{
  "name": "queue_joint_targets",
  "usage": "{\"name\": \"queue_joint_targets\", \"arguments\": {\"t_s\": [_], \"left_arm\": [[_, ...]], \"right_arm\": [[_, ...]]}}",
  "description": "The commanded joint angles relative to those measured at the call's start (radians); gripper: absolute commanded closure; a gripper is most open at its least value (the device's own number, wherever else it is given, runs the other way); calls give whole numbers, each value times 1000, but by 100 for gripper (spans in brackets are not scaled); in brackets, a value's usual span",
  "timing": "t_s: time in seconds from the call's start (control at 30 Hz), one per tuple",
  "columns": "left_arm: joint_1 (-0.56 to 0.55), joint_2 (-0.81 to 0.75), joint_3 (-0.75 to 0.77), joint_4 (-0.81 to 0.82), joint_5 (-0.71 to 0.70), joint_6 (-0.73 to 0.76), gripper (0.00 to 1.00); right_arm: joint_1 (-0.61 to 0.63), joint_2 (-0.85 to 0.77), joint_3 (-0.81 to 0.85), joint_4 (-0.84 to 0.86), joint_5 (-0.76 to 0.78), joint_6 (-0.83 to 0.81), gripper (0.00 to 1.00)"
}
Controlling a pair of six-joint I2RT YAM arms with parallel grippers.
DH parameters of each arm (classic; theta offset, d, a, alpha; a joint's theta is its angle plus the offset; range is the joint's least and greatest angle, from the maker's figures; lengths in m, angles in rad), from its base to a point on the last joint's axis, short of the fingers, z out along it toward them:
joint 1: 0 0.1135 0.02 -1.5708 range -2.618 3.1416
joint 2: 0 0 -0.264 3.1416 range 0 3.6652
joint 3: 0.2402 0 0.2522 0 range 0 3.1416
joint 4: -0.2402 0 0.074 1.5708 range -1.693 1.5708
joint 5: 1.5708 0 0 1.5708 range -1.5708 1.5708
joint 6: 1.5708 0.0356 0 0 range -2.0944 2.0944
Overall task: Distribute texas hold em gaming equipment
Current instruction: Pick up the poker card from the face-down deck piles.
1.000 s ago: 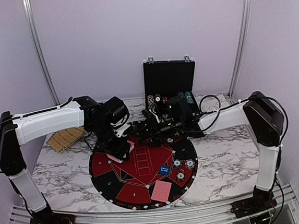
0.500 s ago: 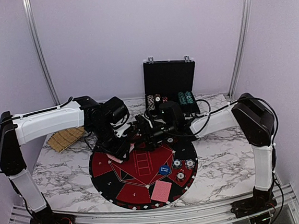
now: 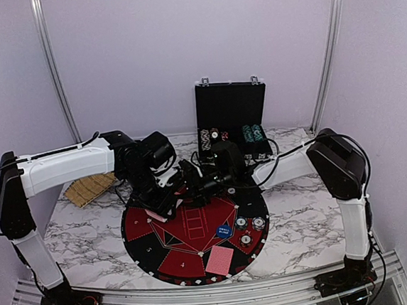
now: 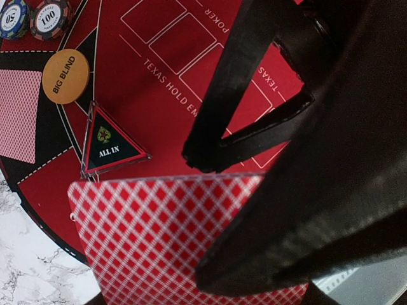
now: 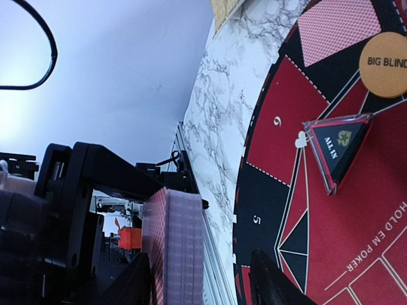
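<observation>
The left pincer (image 3: 162,204) is clamped on the deck of red-backed cards (image 4: 159,248), above the mat (image 4: 184,82). The right pincer (image 5: 200,283) has its fingers apart, and the deck's edge seems to lie between them. I judge the step is to draw one card; the fingers should pinch only the outer card near a free corner, then slide it along the deck so no second card follows. At the back of the worktop (image 3: 302,222) the black case (image 3: 230,107) stands open, lid upright; in it lie rows of chips (image 3: 253,132), grey-white, dark red and teal.
</observation>
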Motion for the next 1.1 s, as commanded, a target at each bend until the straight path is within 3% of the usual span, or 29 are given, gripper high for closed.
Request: {"name": "queue_joint_targets", "arguments": {"t_s": [0.0, 1.07], "left_arm": [[-4, -34, 17, 13, 11, 12, 59], [-3, -43, -5, 15, -2, 11, 59]], "right_arm": [[6, 17, 37, -28, 18, -35, 50], [-51, -86, -2, -79, 58, -88, 57]]}}
